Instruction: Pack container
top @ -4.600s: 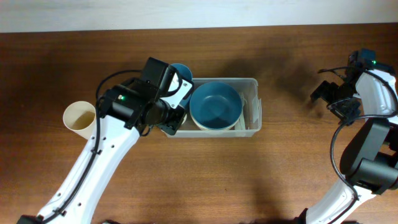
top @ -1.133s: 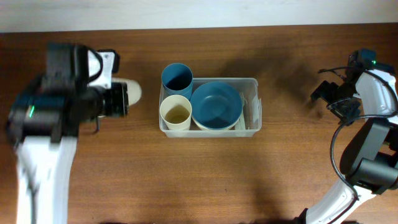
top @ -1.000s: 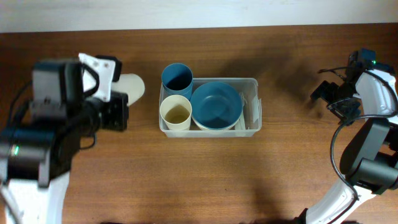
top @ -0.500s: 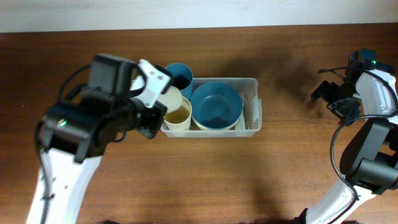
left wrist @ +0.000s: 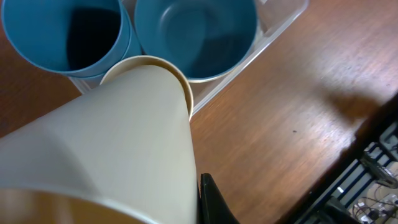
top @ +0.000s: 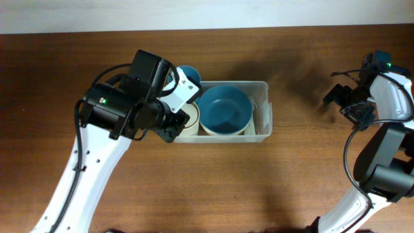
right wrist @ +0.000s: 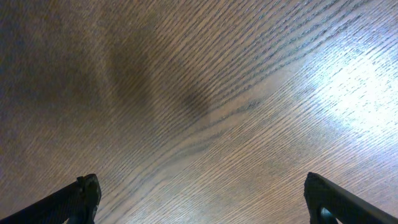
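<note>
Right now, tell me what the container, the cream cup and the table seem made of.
The container: clear glossy plastic, see-through walls. The cream cup: matte, smooth, likely plastic, though uncertain. The table: wood or wood-look veneer, visible grain, slight sheen.

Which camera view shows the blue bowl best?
Overhead: the whole blue bowl shows, sitting in the container. The left wrist view crops it at the top edge, beside a blue cup. The right wrist view shows only the wooden table.
</note>
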Motion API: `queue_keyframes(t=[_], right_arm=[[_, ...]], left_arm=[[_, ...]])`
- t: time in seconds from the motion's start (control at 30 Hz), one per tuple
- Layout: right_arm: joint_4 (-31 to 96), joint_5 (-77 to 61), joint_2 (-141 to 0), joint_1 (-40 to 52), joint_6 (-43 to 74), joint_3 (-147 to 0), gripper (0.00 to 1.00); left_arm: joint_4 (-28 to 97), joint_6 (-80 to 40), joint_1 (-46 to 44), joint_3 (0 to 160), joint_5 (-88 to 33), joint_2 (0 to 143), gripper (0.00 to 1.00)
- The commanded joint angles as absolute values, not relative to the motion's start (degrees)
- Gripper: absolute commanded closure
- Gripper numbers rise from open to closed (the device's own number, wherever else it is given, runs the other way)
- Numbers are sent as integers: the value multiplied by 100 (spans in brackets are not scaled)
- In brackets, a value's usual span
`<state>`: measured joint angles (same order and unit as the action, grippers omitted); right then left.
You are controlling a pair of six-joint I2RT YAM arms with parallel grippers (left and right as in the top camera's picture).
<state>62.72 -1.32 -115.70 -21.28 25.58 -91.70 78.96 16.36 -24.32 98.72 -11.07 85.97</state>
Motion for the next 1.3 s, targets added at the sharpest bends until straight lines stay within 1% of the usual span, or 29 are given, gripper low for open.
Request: queue_keyframes(t=[0.0,0.07,0.1,0.23,0.27,0.3,0.37,0.6,0.73,0.87,0.9,1.0,1.03,1.07,1.1,1.17,1.27], right_arm=[[6270,-80,-11566,-2108,2624,-9150,1],[6270,-80,-11566,-2108,2624,-9150,1],[6270,-80,-11568,-2108,2624,-9150,1],[6270,-80,-11568,-2108,2624,-9150,1],[6270,-80,-11568,-2108,2624,-9150,1],[6270,-80,-11568,-2108,2624,-9150,1],[6270,-80,-11568,-2108,2624,-9150,1],[6270,-80,-11568,-2108,2624,-9150,1],[6270,-80,-11568,-2108,2624,-9150,1],[6270,-80,-11566,-2108,2624,-9150,1],[6270,-80,-11568,-2108,2624,-9150,1],[6270,-80,-11568,-2108,2624,-9150,1],[6270,-80,-11568,-2108,2624,-9150,1],[6270,-80,-11566,-2108,2624,-9150,1],[6270,-80,-11568,-2108,2624,-9150,1],[6270,-80,-11568,-2108,2622,-9150,1],[6270,-80,-11568,-2108,2624,-9150,1]], left_arm=[[7894,1737,-2451,9828,-958,8667,98],[7891,1739,-2449,9828,-958,8667,98],[7887,1739,-2451,9828,-950,8667,95],[7824,1739,-2451,9828,-891,8667,69],[7802,1739,-2451,9830,-891,8667,64],[7795,1739,-2451,9830,-891,8667,62],[7756,1721,-2451,9830,-860,8667,61],[7585,1627,-2451,9832,-838,8665,62],[7570,1424,-2449,9909,-698,8654,67],[7566,904,-2449,10082,-148,8527,68],[7559,716,-2449,10130,99,8471,66],[7548,-379,-2383,10276,1308,8239,50],[7548,-668,-2333,10298,1601,8156,34],[7544,-980,-2252,10298,1916,8044,2],[7540,-1153,-2182,10298,2106,7972,0],[7548,-1402,-1988,10298,2418,7848,0],[7550,-1455,-1645,10298,2532,7771,0]])
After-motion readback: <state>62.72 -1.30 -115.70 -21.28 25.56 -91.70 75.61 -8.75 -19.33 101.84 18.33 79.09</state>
